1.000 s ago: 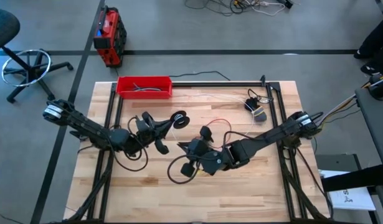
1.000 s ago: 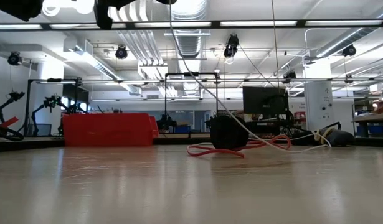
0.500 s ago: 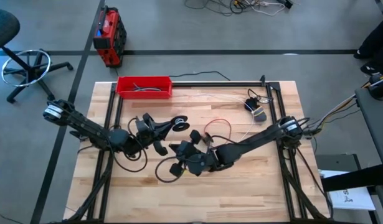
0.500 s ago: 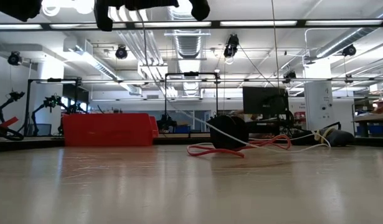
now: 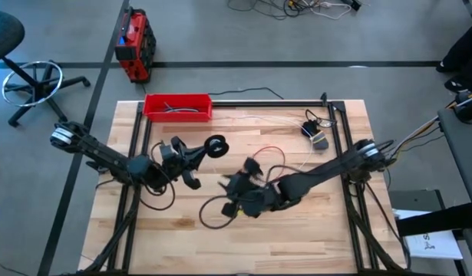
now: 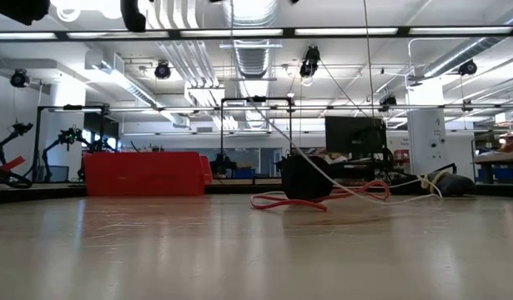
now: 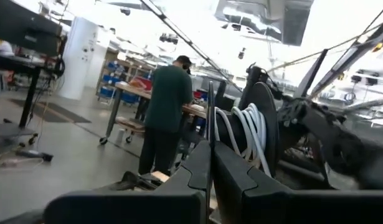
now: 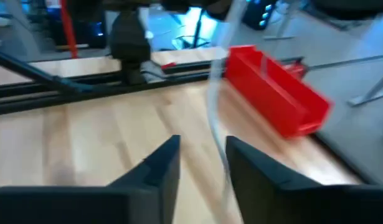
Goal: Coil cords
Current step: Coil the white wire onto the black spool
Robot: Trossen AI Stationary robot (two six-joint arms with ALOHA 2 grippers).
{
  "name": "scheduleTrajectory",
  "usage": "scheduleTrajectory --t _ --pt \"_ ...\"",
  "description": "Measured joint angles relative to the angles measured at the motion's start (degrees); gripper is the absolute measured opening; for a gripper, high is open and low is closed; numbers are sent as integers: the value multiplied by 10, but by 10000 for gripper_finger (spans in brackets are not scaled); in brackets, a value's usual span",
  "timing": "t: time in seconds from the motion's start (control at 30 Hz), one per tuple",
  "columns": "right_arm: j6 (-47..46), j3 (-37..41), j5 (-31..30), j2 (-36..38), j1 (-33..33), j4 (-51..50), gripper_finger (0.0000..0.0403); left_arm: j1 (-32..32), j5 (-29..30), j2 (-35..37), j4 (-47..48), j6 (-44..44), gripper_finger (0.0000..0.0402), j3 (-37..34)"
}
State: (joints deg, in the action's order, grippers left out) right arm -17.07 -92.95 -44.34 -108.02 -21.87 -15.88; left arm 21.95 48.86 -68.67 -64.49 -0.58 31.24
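No readable writing is seen. The white cord (image 7: 244,127) is wound on a black disc gripped by the closed left hand (image 5: 191,156) above the worktop (image 5: 312,222); it runs between the parted fingers of the right hand (image 8: 200,163). The red cord (image 6: 285,201) lies mid-worktop.

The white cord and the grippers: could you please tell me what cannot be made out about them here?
Right gripper, high view: blurred by motion; whether the white cord touches it is unclear.
White cord, high view: too thin to trace across the table.
Spool in left gripper, left wrist view: lower part hidden by the gripper.
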Motion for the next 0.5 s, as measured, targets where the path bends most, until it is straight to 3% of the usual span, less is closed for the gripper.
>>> scheduleTrajectory --t 0.23,0.5 --pt "15 1 -13 39 -23 -44 176 14 -4 39 5 30 0 -2" --pt "-3 4 -23 3 -20 -45 184 30 -19 52 7 31 0 -3"
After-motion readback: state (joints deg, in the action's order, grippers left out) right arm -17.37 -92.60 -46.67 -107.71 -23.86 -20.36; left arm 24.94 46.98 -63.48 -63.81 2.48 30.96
